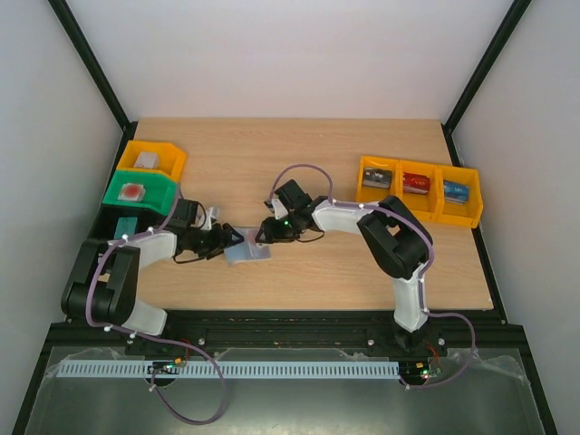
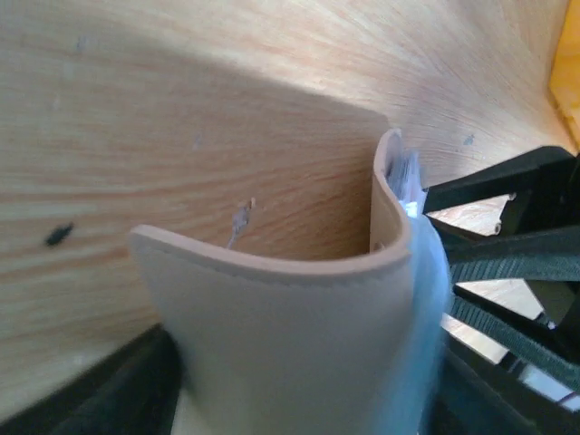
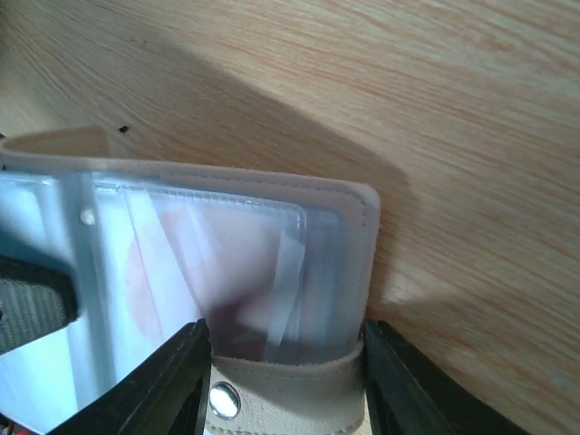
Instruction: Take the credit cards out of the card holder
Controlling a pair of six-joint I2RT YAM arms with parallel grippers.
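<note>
The card holder [image 1: 248,253] lies open on the wooden table between my two grippers. In the left wrist view its pale beige cover [image 2: 290,344] bows in a curve from one dark finger [image 2: 82,394] to the other, with blue blur on its right edge. My left gripper [image 2: 299,403] [image 1: 224,241] is closed on that cover. In the right wrist view, clear sleeves hold a reddish credit card [image 3: 204,272]. My right gripper [image 3: 285,367] [image 1: 263,232] presses both sides of the beige snap tab flap [image 3: 290,394]. The cards stay inside the sleeves.
At the left stand a yellow bin [image 1: 152,159], a green bin [image 1: 138,192] and a dark bin [image 1: 125,223]. Three yellow bins [image 1: 416,186] with small items stand in a row at the right. Bare wood [image 1: 272,154] stretches behind the holder.
</note>
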